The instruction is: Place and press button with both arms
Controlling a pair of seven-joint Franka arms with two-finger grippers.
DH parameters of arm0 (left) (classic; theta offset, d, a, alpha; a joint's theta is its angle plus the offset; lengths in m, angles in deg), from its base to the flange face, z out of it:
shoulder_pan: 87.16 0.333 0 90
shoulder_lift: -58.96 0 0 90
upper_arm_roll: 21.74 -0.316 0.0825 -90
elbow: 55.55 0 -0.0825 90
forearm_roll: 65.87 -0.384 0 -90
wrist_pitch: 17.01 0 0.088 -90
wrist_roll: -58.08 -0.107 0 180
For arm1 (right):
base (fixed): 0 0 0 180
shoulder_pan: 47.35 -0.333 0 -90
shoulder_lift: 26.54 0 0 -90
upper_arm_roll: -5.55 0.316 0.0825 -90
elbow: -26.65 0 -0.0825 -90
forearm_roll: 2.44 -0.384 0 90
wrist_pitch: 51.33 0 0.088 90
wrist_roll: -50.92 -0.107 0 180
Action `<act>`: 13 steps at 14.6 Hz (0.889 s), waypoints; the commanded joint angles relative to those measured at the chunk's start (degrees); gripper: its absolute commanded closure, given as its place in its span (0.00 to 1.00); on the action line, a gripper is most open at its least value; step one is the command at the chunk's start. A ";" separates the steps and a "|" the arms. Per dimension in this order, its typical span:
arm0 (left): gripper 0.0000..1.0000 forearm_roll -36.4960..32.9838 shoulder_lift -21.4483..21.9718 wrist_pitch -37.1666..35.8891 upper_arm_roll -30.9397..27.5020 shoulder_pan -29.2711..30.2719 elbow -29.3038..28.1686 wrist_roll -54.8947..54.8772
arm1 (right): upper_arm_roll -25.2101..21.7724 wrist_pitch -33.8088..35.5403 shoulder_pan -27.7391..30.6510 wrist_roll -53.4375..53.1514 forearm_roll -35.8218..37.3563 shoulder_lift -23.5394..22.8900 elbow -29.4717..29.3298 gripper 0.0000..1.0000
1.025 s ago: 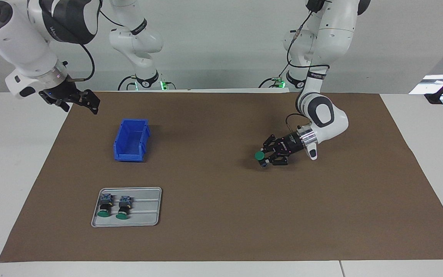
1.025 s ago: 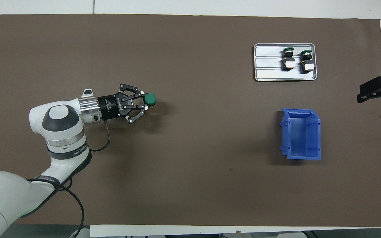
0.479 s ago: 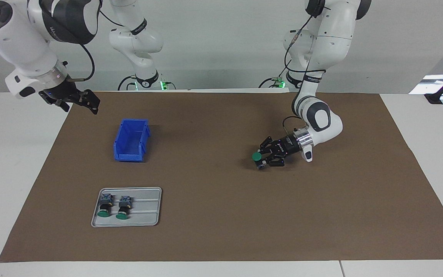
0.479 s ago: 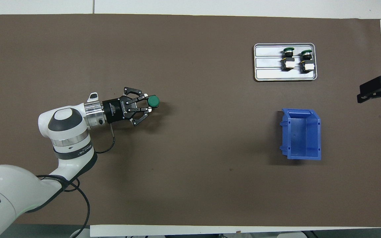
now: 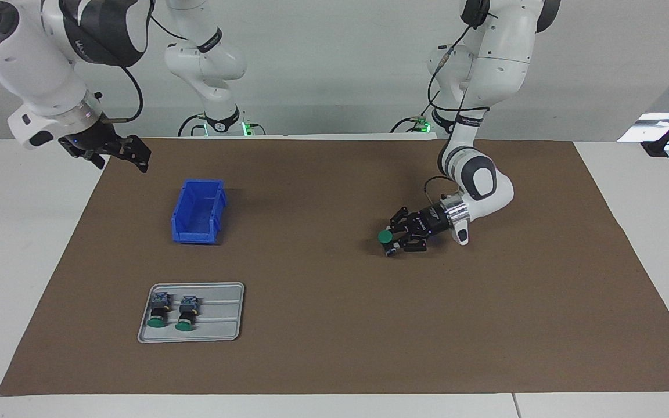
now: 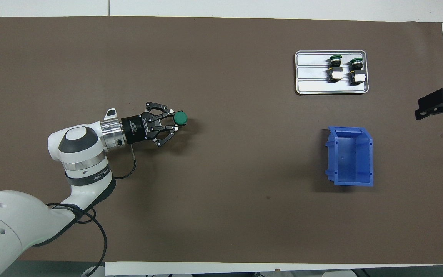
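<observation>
The button [image 5: 387,238] sits in my left gripper [image 5: 394,241], its green cap up and its block low over the brown mat [image 5: 334,360], toward my left arm's end of the table; my fingers are closed on its body, and whether its base touches the mat I cannot tell; my left wrist lies nearly level. My right gripper [image 5: 131,152] waits in the air over the mat's edge at the other end, jaws spread wide and holding nothing; below it, toward the table's middle, stands a blue bin [image 5: 198,212]; farther from me than the bin lies a grey tray [image 5: 218,325] with two more buttons [image 5: 172,310] lying side by side in it.
</observation>
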 commanded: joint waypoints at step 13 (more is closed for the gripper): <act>0.75 1.97 -0.29 -2.15 -0.11 1.25 -0.96 -2.07 | -0.38 -0.03 -0.16 1.10 -0.35 1.28 1.51 0.01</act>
